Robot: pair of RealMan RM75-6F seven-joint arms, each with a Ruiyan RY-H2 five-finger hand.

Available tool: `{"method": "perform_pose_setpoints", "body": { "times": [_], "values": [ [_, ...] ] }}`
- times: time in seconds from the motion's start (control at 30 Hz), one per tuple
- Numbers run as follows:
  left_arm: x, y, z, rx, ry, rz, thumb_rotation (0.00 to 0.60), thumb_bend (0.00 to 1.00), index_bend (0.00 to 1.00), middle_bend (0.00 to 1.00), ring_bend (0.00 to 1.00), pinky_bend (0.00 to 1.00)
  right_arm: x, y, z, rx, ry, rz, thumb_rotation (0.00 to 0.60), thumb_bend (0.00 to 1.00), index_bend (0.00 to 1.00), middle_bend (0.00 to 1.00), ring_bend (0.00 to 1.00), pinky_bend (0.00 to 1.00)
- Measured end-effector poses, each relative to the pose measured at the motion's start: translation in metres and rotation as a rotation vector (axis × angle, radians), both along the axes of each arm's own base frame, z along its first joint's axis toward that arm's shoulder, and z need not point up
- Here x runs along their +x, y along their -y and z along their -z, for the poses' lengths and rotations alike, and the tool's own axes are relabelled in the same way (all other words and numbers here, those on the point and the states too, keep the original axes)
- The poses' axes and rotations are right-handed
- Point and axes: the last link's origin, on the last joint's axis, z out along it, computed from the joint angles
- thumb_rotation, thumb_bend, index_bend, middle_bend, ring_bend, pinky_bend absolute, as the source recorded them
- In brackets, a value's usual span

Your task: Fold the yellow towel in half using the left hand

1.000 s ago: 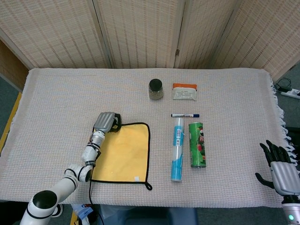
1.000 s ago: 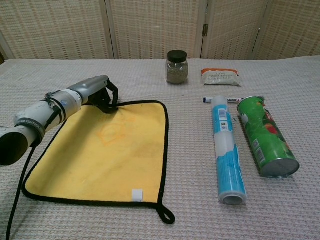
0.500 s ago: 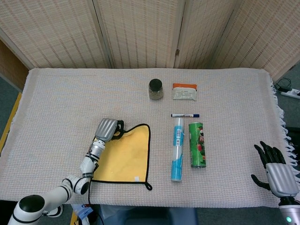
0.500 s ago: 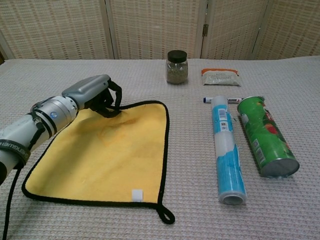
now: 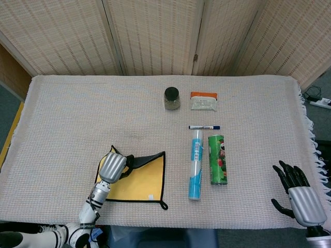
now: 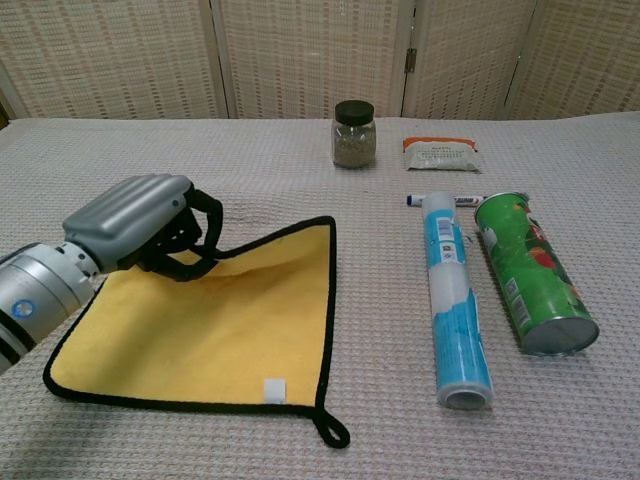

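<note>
Showing: the left hand [image 6: 135, 222] gripping the far edge of the yellow towel [image 6: 225, 315], with that edge raised off the desk [image 6: 300, 165] and carried toward the towel's near edge.
Left hand: fingers [image 6: 195, 240] curled around the black-bound far edge; in the head view the hand [image 5: 113, 166] sits over the towel's [image 5: 142, 178] left part, the lifted border running from it to the far right corner.
Right hand: [image 5: 299, 196] held off the desk's near right edge, well apart from the towel, fingers spread and holding nothing.
Towel position: near left part of the desk, left of the blue tube [image 6: 452, 295]; near edge and both near corners flat, hanging loop [image 6: 330, 430] at the near right corner, small white tag [image 6: 273, 390] by the near edge.
Key relation: the unfolded cloth lies toward the robot from the held edge; the fold line would run left to right across the towel, parallel to its near edge. The left hand is on the towel, the right hand far off.
Judged step: fold under way, roughly half drawn; the far right corner is lifted and drawn nearer too, but the fold may come out skewed unless the far edge is brought over evenly.
Other objects: green can [image 6: 530, 272] beside the tube, marker [image 6: 445, 200], jar [image 6: 354, 133] and packet [image 6: 441, 154] beyond the towel.
</note>
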Motion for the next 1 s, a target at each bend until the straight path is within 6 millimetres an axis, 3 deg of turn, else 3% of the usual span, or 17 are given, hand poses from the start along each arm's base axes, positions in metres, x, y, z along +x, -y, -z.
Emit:
{"method": "perform_pose_setpoints", "body": {
  "times": [0.17,0.37,0.67,1.0],
  "values": [
    [-0.007,0.034,0.000,-0.013,-0.023,0.006,0.600,0.54,0.74,1.00,1.00,1.00,0.005,-0.006,0.001,0.009,0.006,-0.031,0.600,0.31,0.00,0.00,0.00,0.00],
    [-0.010,0.057,0.005,-0.031,-0.027,0.011,0.600,0.54,0.74,1.00,1.00,1.00,0.010,-0.013,0.000,0.012,0.013,-0.062,0.600,0.31,0.00,0.00,0.00,0.00],
    [-0.017,0.077,0.015,-0.062,-0.041,-0.007,0.600,0.54,0.74,1.00,1.00,1.00,0.013,-0.019,0.000,0.015,0.016,-0.079,0.600,0.31,0.00,0.00,0.00,0.00],
    [-0.021,0.093,0.011,-0.070,-0.021,-0.013,0.600,0.54,0.73,1.00,1.00,1.00,0.013,-0.019,0.001,0.023,0.010,-0.082,0.600,0.31,0.00,0.00,0.00,0.00]
  ]
}}
